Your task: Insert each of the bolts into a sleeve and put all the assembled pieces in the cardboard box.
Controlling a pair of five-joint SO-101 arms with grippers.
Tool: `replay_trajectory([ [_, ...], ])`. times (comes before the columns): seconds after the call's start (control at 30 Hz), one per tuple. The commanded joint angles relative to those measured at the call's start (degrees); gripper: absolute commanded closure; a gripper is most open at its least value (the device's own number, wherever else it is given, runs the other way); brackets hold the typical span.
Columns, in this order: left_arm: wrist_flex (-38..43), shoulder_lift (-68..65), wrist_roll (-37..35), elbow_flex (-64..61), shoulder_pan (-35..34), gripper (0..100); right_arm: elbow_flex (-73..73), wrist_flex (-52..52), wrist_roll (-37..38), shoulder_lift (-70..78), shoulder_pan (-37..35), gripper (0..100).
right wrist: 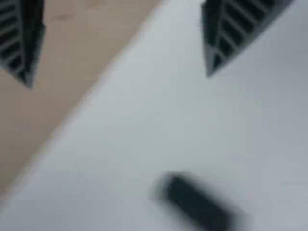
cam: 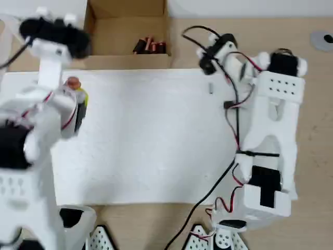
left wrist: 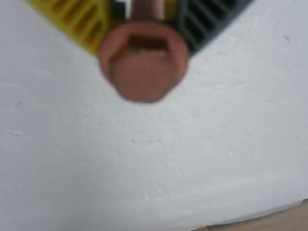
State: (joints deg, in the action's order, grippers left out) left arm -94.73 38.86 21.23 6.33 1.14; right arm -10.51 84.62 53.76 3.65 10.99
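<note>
The left pincer (left wrist: 144, 12) is clamped on a copper-coloured bolt (left wrist: 144, 67), gripped between a yellow finger (left wrist: 72, 17) and a black finger (left wrist: 211, 17), with its hexagonal head sticking out past the tips. The bolt hangs over the white foam mat (cam: 145, 140) near the mat's far left corner. A dark sleeve (right wrist: 197, 202) lies on the mat near the far right corner. The right pincer (right wrist: 125, 43) stands wide open above it, at the mat's edge. Beyond the mat, the cardboard box (cam: 93, 31) holds several copper and dark assembled pieces (cam: 151, 46). All of this rests on a wooden surface (cam: 312, 130).
</note>
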Motion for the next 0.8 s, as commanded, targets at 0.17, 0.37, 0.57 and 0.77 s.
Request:
replay_trajectory([
  [0.17, 0.09, 10.42, -0.7, -7.21, -0.26, 99, 4.35, -12.04, 18.2, 4.53, 3.56, 73.4],
  [0.37, 0.09, 10.86, -0.7, -7.38, -0.26, 100, 4.0, -9.23, 24.35, 10.15, 1.98, 73.4],
  [0.57, -0.09, 10.95, -2.55, -7.47, -0.26, 100, 3.3, -9.05, 27.96, 15.52, 1.27, 73.4],
  [0.77, 0.09, 10.95, -5.98, -7.56, -0.26, 100, -0.4, -5.71, 27.6, 16.75, -1.36, 73.4],
])
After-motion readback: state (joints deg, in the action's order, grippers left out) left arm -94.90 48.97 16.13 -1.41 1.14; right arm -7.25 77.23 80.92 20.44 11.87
